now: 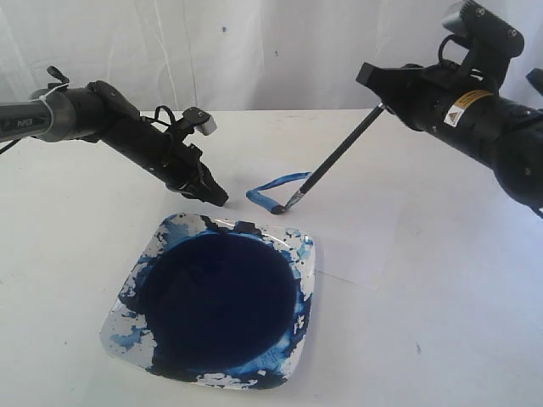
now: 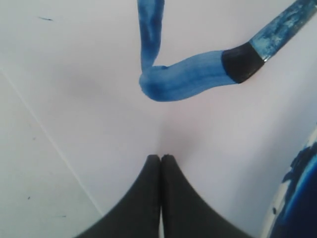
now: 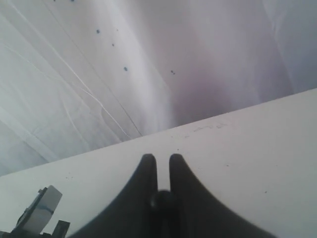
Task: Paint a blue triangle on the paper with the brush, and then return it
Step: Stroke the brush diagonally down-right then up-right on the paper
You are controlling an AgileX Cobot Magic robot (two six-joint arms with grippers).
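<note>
The brush (image 1: 339,154) slants down from my right gripper (image 1: 367,76), which is shut on the top of its black handle (image 3: 162,199). Its dark tip (image 1: 286,204) touches the paper (image 1: 365,237). Two streaky blue strokes of the blue triangle (image 1: 270,186) meet in a corner there. The left wrist view shows the same strokes (image 2: 178,82) up close, with the tip (image 2: 241,62) at the end of one. My left gripper (image 1: 218,197) is shut, holds nothing, and rests its fingertips on the paper (image 2: 99,99) just short of the strokes.
A square dish (image 1: 119,326) with a dark blue paint pool (image 1: 221,305) and smeared rims sits in front of the paper, its far edge close to my left gripper. A corner of the dish (image 2: 299,198) shows in the left wrist view. White cloth hangs behind the table.
</note>
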